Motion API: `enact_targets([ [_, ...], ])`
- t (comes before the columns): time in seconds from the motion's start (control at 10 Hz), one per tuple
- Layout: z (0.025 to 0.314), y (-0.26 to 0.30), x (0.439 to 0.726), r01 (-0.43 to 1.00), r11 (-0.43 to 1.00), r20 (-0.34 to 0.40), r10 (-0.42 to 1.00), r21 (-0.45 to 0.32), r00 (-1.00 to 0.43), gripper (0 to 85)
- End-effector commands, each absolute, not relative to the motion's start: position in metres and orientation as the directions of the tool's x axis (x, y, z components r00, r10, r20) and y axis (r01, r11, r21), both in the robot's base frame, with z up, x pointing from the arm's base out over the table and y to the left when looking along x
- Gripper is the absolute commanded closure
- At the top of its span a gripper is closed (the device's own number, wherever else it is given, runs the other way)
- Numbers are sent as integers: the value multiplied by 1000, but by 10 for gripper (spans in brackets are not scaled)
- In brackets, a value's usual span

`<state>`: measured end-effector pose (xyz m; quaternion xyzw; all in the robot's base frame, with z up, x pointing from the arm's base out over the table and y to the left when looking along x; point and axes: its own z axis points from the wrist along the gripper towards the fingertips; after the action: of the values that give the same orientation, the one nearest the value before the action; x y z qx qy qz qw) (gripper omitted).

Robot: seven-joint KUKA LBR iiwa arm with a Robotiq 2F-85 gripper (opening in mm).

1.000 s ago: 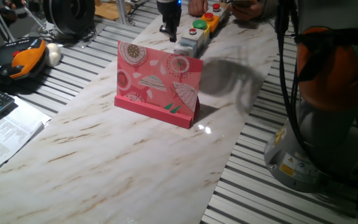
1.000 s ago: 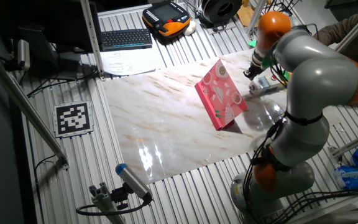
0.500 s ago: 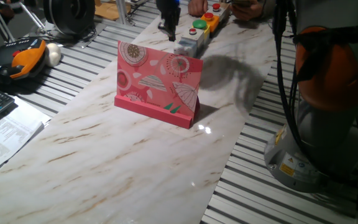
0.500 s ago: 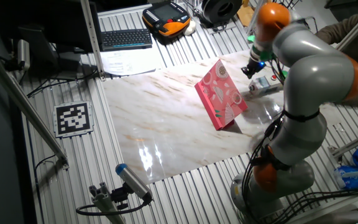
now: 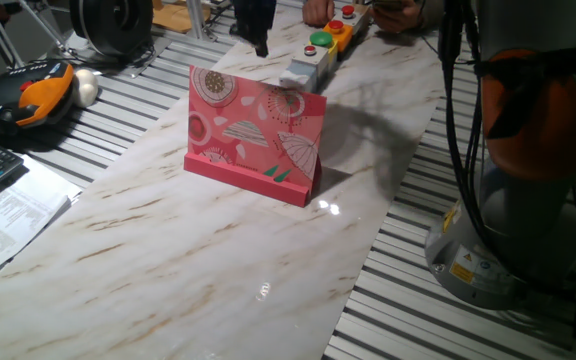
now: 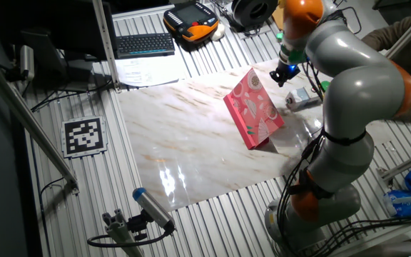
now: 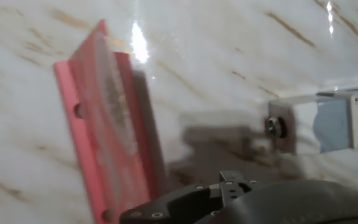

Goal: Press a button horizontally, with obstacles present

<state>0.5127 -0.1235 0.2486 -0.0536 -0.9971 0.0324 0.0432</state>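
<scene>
The table top (image 5: 198,250) looks like glossy marble, white with brown veins, shiny enough to throw back the lights. The pink card (image 5: 256,128) looks like matt printed cardboard on a smooth plastic-looking base strip (image 5: 248,180). The button box (image 7: 328,124) has a grey painted metal look, with a shiny bolt (image 7: 274,127).

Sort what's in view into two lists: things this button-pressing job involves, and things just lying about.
Part of the job:
- gripper
- grey button box with the button on its end
- pink patterned card board, the obstacle

Just lying about:
- orange teach pendant
- keyboard
- papers
- yellow box with red and green buttons
- black-and-white marker tag
</scene>
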Motion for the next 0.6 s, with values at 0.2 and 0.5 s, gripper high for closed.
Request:
enact_targets([
  [0.2, 266, -123, 513, 93, 991, 75, 100, -93, -992, 850],
  [0.5, 264, -123, 513, 84, 991, 75, 92, -106, -993, 850],
])
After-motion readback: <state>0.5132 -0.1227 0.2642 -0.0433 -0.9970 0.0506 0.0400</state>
